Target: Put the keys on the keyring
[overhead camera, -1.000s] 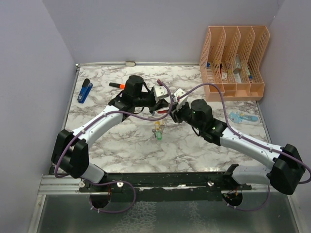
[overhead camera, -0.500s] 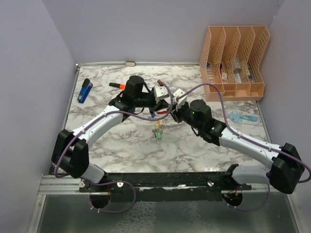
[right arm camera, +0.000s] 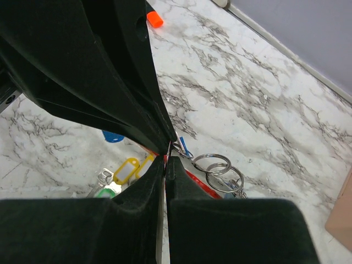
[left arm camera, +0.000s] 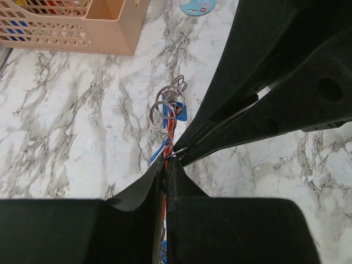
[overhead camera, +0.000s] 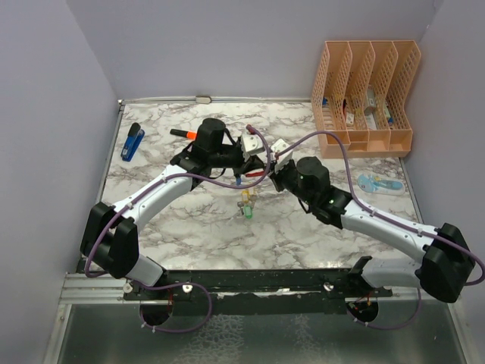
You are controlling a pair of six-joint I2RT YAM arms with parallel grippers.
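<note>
Top external: both arms meet over the middle of the marble table (overhead camera: pixel 189 227). Compared with a second ago the right arm sits a touch closer in, and the right gripper (overhead camera: pixel 267 174) has gone from part-open to clenched, tip to tip with the left gripper (overhead camera: pixel 250 168). The red side of the keyring (overhead camera: pixel 256 174) shows between them, held up off the table. Two loose keys (overhead camera: pixel 246 208) lie just in front, untouched and unmoved. Left wrist: the left fingers are pressed together with a red strip of the keyring running down between them, so this pincer is grasping the keyring, as it was. Beyond the tips hang the split rings (left arm camera: pixel 164 114) and a blue key (left arm camera: pixel 158 155), apparently already threaded on. The right gripper's closed tips come in from the right and meet the keyring at the same spot. Right wrist: the right fingers are clamped with no gap. A sliver of metal sits at their tips, but I cannot tell whether they pinch the keyring's gate, its rim or nothing. The yellow key (right arm camera: pixel 129 165) and green key (right arm camera: pixel 107 192) lie on the table below. My reading: the fresh pinch is a second hold on the keyring, likely to work its gate before the next key.
</note>
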